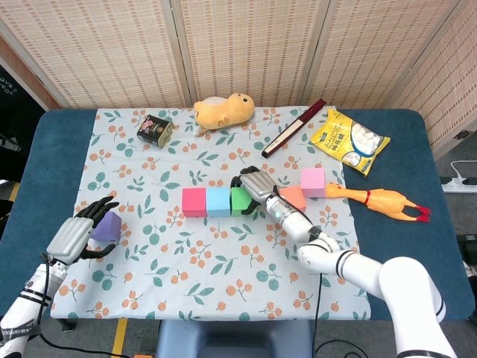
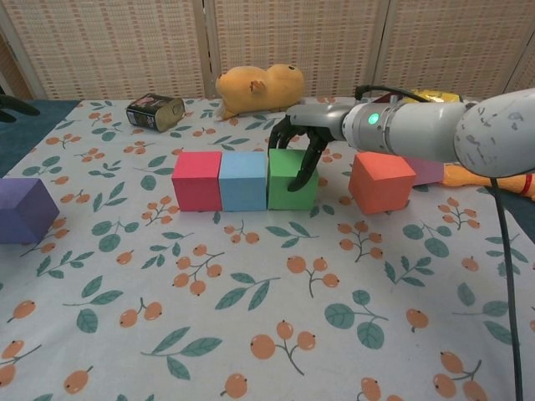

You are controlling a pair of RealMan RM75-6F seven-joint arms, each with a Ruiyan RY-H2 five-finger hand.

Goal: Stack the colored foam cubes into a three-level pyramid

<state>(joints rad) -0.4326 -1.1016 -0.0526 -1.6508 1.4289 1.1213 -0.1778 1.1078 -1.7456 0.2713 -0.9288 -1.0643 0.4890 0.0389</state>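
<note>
Cubes mid-frame: my right hand [image 2: 299,149] grips the green cube [image 2: 288,180] touching the blue cube [image 2: 243,180]; left hand [image 1: 80,231] hovers above the purple cube [image 1: 106,225].

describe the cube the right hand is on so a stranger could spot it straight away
On the floral cloth, find the row of three cubes set side by side near the middle. It is the green cube at the end nearest the orange cube, next to the blue cube. It alone has the right hand draped over it.
</note>
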